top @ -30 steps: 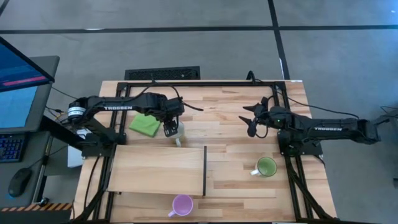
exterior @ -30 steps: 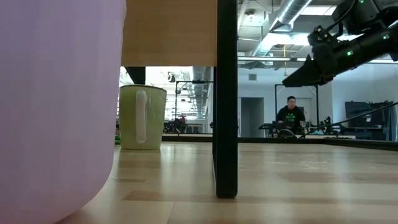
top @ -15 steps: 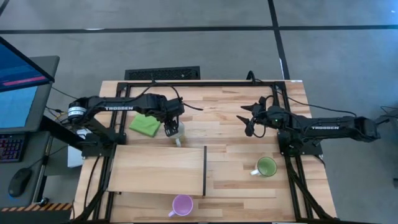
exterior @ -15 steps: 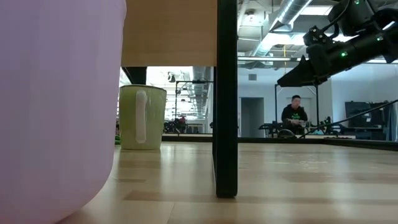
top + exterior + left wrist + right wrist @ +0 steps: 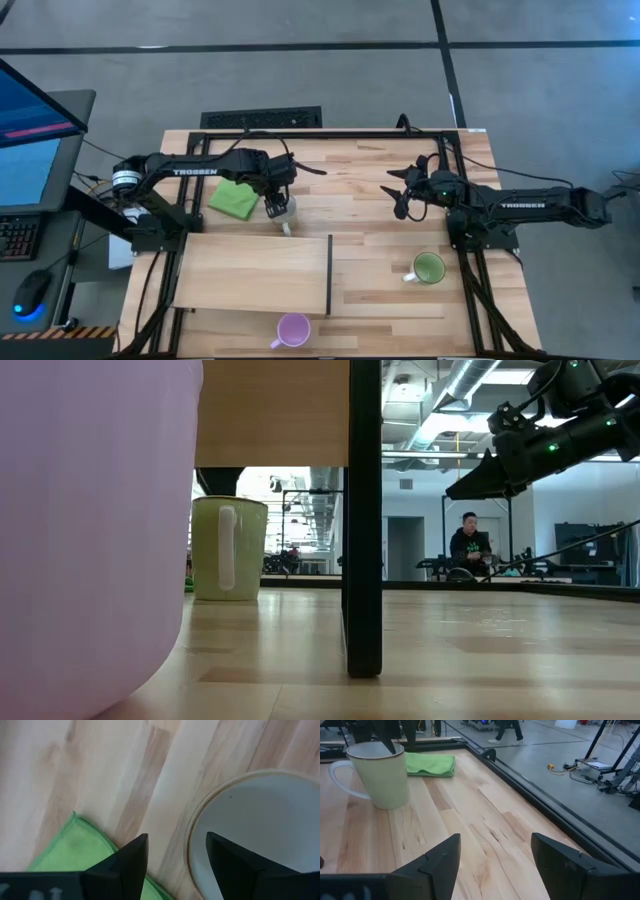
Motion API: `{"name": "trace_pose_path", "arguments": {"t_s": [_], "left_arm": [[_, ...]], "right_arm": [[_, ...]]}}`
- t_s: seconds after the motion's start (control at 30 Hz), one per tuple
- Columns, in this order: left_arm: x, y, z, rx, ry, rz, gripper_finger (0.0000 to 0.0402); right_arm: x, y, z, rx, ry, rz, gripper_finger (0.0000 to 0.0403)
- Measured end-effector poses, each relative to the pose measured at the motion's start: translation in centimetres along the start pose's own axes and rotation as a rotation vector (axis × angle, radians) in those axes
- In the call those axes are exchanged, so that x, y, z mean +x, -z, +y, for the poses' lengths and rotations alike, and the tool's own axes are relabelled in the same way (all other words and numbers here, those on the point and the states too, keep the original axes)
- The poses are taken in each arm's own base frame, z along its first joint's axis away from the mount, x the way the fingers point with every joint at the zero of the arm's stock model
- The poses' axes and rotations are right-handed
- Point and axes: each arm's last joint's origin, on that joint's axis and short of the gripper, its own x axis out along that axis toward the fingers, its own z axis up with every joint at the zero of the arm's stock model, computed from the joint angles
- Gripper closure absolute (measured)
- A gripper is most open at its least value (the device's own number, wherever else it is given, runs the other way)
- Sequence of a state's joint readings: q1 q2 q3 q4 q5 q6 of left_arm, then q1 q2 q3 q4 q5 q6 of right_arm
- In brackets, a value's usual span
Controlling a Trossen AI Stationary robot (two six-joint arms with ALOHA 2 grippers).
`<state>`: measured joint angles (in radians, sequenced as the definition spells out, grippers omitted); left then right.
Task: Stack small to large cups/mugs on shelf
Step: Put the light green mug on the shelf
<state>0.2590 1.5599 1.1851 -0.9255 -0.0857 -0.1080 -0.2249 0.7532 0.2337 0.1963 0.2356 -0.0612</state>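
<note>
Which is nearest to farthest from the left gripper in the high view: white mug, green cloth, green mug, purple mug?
From the left gripper, open:
1. white mug, right under it.
2. green cloth, beside it toward the left edge.
3. purple mug, at the near edge.
4. green mug, on the right side.

From above, we see the white mug (image 5: 284,212) mostly covered by the left gripper (image 5: 274,206), only its rim and handle peeking out. In the low view the purple mug (image 5: 95,540) is cut off by the picture's left and top edges, and the shelf (image 5: 272,412) shows its underside and black upright end support. In the left wrist view the green cloth (image 5: 75,847) runs under the fingers (image 5: 131,862)
</note>
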Motion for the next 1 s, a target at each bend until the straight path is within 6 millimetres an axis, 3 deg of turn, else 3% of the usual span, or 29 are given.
{"name": "trace_pose_path", "arguments": {"t_s": [0.47,1.0], "left_arm": [[0.88,-0.39,0.75,-0.042,0.102,0.021,0.0209],[0.89,-0.52,0.84,-0.067,0.062,0.006,0.0209]], "right_arm": [[0.02,0.08,0.01,-0.002,-0.001,0.010,0.0137],[0.02,0.08,0.01,-0.002,0.000,0.010,0.0137]]}}
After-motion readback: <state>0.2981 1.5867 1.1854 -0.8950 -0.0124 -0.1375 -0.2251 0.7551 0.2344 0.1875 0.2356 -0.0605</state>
